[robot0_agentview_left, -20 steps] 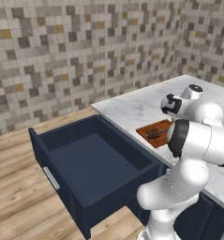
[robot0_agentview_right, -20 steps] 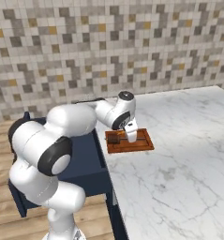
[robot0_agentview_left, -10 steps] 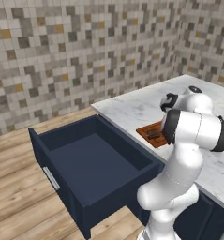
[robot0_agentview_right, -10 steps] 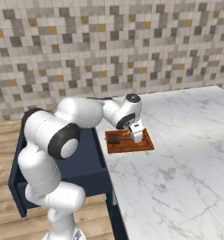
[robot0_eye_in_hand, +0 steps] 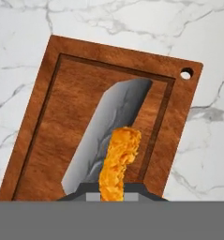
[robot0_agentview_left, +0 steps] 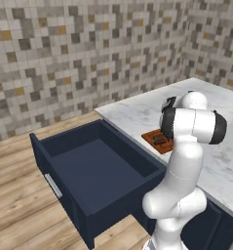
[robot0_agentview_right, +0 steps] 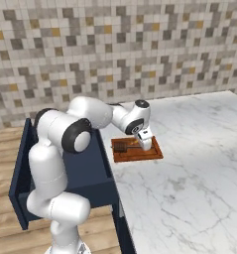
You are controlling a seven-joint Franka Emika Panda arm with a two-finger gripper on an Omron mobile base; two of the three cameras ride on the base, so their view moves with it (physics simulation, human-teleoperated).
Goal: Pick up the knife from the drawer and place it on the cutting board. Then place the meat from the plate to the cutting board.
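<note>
Meat point(robot0_eye_in_hand: 119, 161), still pinched in pincer point(robot0_agentview_right: 146, 144), now over cutting board point(robot0_eye_in_hand: 48, 140).

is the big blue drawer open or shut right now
Open. The drawer is pulled far out from the counter, and the left base view looks straight down into its bare navy inside.
</note>
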